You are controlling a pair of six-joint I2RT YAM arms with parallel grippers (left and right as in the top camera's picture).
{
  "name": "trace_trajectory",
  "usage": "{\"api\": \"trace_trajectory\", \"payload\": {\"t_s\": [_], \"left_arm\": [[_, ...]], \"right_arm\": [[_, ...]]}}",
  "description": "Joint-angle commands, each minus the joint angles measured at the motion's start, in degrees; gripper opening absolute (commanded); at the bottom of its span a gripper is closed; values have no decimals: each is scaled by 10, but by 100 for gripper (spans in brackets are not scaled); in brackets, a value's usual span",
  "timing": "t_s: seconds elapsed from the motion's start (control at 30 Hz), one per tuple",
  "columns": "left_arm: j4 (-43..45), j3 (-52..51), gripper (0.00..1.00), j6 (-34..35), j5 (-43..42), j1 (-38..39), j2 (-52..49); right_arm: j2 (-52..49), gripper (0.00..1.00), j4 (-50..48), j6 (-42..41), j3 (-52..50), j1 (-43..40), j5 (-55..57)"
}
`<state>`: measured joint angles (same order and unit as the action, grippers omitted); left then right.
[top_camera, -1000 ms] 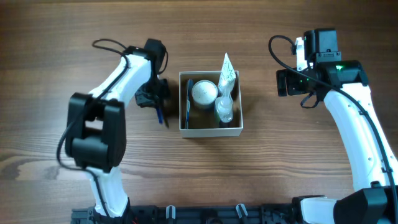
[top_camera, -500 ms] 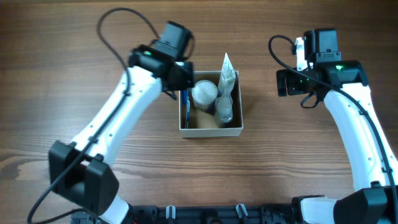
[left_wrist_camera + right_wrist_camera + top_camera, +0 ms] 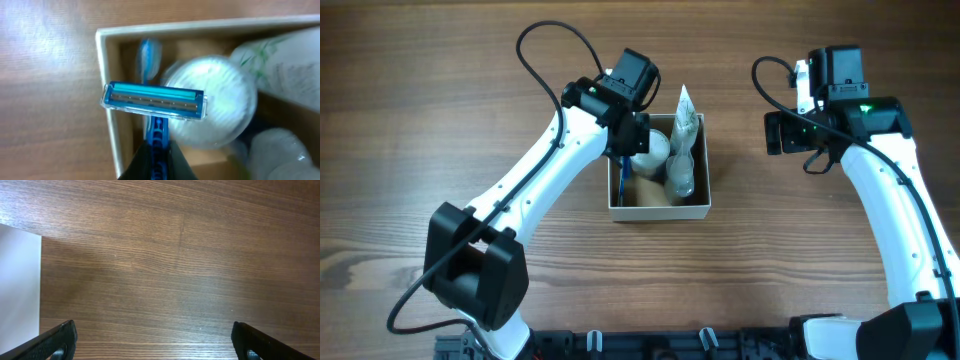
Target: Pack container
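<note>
The container (image 3: 660, 210) is a square cardboard box with white walls and a brown inside, in the middle of the table. It holds a round white-lidded jar (image 3: 652, 150), a pale tube (image 3: 684, 118), a clear bottle (image 3: 680, 178) and a blue toothbrush (image 3: 623, 180). My left gripper (image 3: 625, 145) is shut on a blue razor (image 3: 154, 101) and holds it above the box's left wall (image 3: 106, 95), head forward. My right gripper (image 3: 155, 342) is open and empty over bare wood, right of the box (image 3: 19, 285).
The table is dark wood (image 3: 420, 120). My right arm (image 3: 880, 180) stands at the right side. My left arm (image 3: 535, 190) reaches across from the lower left to the box.
My left gripper has carried the razor from the table left of the box to above the box's left side. The right arm has not moved.
</note>
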<state>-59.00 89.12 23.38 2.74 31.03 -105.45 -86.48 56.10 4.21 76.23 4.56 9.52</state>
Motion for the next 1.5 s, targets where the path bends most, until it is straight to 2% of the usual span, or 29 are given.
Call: {"api": "trace_trajectory", "payload": {"t_s": [0.0,0.07,0.1,0.13,0.17,0.2,0.23,0.53,0.87,1.0,1.47], "left_arm": [[-15,-3,9,-3,33,-2,-6],[-17,-3,13,-3,36,-2,-6],[-16,-3,21,-3,36,-2,-6],[-14,-3,34,-3,36,-2,-6],[-14,-2,58,-2,36,-2,-6],[-12,-2,91,-3,36,-3,-4],[-10,0,100,-3,36,-4,-2],[-44,82,100,-3,36,-71,71],[-101,96,100,-2,35,-310,243],[-124,96,100,-2,8,-369,271],[-144,96,100,-3,5,-384,275]], "right_arm": [[-5,100,-2,3,3,-3,10],[-5,100,-2,3,4,-3,10],[-5,100,-2,3,3,-3,10],[-5,100,-2,3,3,-3,10],[-5,100,-2,3,3,-3,10],[-5,100,-2,3,3,-3,10],[-5,100,-2,3,3,-3,10],[-5,100,-2,3,3,-3,10],[-5,100,-2,3,3,-3,10],[-5,100,-2,3,3,-3,10],[-5,100,-2,3,3,-3,10]]}}
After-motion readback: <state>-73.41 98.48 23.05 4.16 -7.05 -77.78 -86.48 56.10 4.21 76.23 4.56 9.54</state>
